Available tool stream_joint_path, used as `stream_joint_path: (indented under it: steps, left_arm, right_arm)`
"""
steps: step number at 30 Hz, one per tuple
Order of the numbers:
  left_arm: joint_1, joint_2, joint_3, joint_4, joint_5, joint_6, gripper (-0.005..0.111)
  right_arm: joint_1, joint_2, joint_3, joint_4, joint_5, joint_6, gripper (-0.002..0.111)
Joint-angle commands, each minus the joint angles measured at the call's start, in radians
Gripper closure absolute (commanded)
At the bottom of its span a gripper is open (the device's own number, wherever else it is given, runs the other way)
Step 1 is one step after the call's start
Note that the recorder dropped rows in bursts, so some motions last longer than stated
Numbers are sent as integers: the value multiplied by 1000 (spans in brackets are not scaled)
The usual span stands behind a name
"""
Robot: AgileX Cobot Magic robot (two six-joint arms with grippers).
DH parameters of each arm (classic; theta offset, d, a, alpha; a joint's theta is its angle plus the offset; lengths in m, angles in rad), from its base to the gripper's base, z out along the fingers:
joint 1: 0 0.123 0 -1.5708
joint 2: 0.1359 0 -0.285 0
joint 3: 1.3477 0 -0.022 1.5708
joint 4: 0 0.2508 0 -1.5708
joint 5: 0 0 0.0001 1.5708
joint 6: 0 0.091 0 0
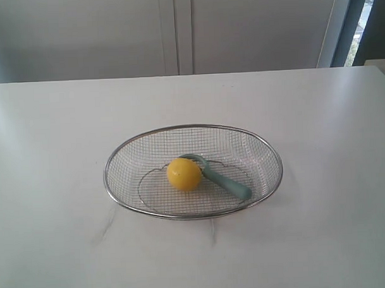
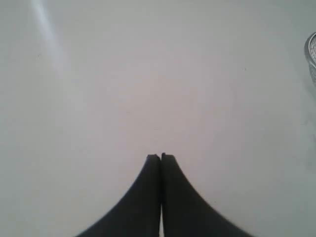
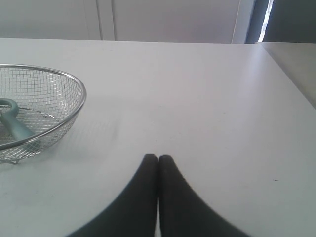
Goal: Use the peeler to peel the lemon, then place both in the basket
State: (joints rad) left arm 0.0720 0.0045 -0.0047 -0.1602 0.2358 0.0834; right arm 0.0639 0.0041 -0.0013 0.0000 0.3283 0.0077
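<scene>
The yellow lemon (image 1: pixel 184 174) lies inside the wire mesh basket (image 1: pixel 267 149) at the middle of the white table. The teal peeler (image 1: pixel 223 179) rests in the basket too, its head curving behind the lemon and its handle pointing toward the front right rim. In the right wrist view the basket (image 3: pixel 74 106) and part of the peeler handle (image 3: pixel 14 123) show off to one side. My right gripper (image 3: pixel 158 157) is shut and empty over bare table. My left gripper (image 2: pixel 161 156) is shut and empty, with only a sliver of basket rim (image 2: pixel 310 52) at the frame's edge. Neither arm shows in the exterior view.
The white table (image 1: pixel 318 114) spreads wide on all sides of the basket. Pale cabinet doors (image 1: pixel 176 31) stand behind its far edge. A dark window strip (image 1: pixel 365 18) is at the back right.
</scene>
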Motion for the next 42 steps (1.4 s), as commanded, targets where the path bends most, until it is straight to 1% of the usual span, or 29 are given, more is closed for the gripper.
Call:
stream_joint_path:
  steps: [1, 3, 14, 29, 34, 42]
  left_arm:
    - [-16, -5, 5, 1, 3, 3, 107]
    - [-13, -5, 5, 1, 3, 3, 107]
    - [-85, -5, 5, 1, 1, 3, 107]
    - [-85, -5, 5, 3, -6, 3, 107]
    - [-85, -5, 5, 134, -25, 3, 107]
    - [-85, -5, 5, 134, -25, 3, 107]
  right_arm:
    - [5, -4, 1, 0, -8, -8, 108]
    - [5, -4, 1, 0, -8, -8, 108]
    - [5, -4, 1, 0, -8, -8, 108]
    - [5, -4, 1, 0, -8, -8, 108]
    - [5, -4, 1, 0, -8, -8, 108]
    - [5, -4, 1, 0, -8, -8, 108]
